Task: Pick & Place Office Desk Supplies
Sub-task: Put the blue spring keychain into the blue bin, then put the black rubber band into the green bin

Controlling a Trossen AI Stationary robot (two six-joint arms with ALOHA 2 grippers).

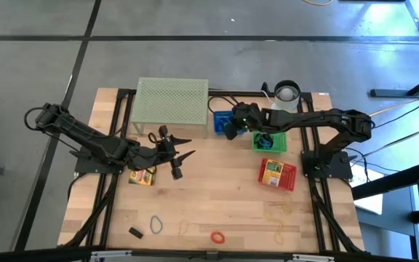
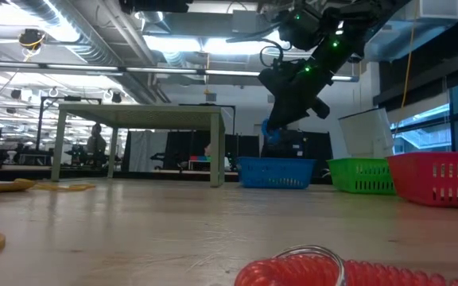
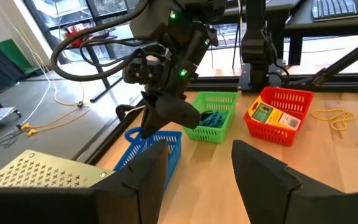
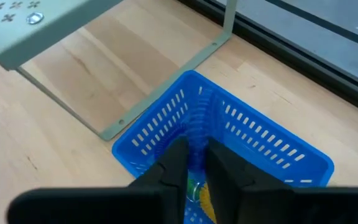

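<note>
While the right gripper [image 4: 194,163] hangs directly above the blue basket [image 4: 247,134], the step in hand looks like a drop-off into that basket, which sits just beside the leg of the pale green mesh stand [image 1: 172,102]. Its fingers stand narrow, with only a slim gap between them; a blue band may be pinched there, but I cannot tell for sure, since the basket's own blue fills the background. Something yellow and green already lies in the basket beneath the fingertips.

Beside the blue basket, away from the stand, sits a green basket [image 1: 269,142] holding blue items, and beyond that a red basket [image 1: 277,175] with a small yellow-green box inside. Another small yellow-green box [image 1: 142,177] lies on the table just in front of the stand, near the left gripper [image 1: 179,154], which waits there with its fingers spread wide and nothing between them.

Well away from the stand, along the near edge of the table, loose supplies remain: a blue band [image 1: 156,224], a red band [image 1: 217,236], a black clip [image 1: 135,233] and yellow bands [image 1: 278,212].

If the right gripper does carry something, the next move calls for opening the fingers over the basket, then lifting straight up clear of its rim. By my judgement the task is partly done, with several items left to gather.
</note>
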